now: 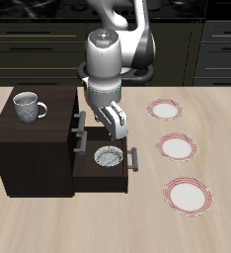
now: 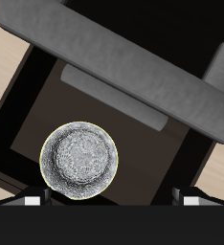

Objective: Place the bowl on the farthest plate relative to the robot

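The bowl (image 1: 109, 157), small, grey-white and speckled, lies in the open bottom drawer (image 1: 88, 170) of a dark cabinet. It also shows in the wrist view (image 2: 78, 161) on the drawer floor. My gripper (image 1: 115, 132) hangs above the drawer, a little above the bowl and not touching it. In the wrist view my gripper (image 2: 112, 203) is open and empty, its fingertips (image 2: 33, 201) wide apart. Three plates with pink-red rims lie in a row beside the cabinet: one far back (image 1: 167, 110), one in the middle (image 1: 177, 148), one nearest the table's front edge (image 1: 187, 194).
A grey-white handled mug (image 1: 28, 106) stands on top of the dark cabinet (image 1: 29, 138). The drawer's grey handle (image 1: 133, 158) sticks out toward the plates. Grey handle bars (image 2: 133, 72) cross the wrist view above the drawer.
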